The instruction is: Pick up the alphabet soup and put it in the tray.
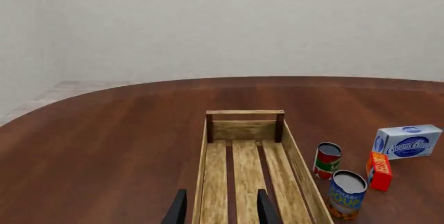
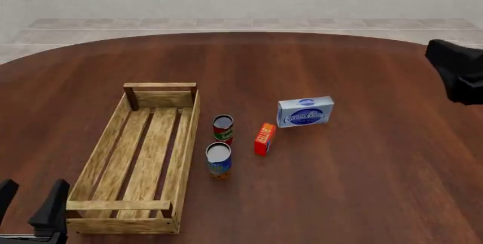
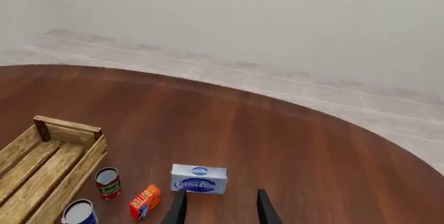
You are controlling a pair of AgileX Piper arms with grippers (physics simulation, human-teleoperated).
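The alphabet soup (image 2: 219, 160) is a small can with a blue and orange label and a pale top. It stands upright on the table just right of the tray (image 2: 160, 86), a long wooden slatted crate with nothing in it. The can also shows in the left wrist view (image 1: 347, 195) and the right wrist view (image 3: 78, 212). My left gripper (image 2: 31, 196) is open at the tray's near left corner, far from the can. My right gripper (image 3: 220, 211) is open and holds nothing. The right arm (image 2: 455, 69) hangs high at the far right.
A red-and-green can (image 2: 223, 129) stands just behind the soup. An orange box (image 2: 263, 138) sits to its right, and a white and blue cream cheese box (image 2: 305, 111) lies farther right. The round brown table (image 2: 362, 187) ends near the back wall.
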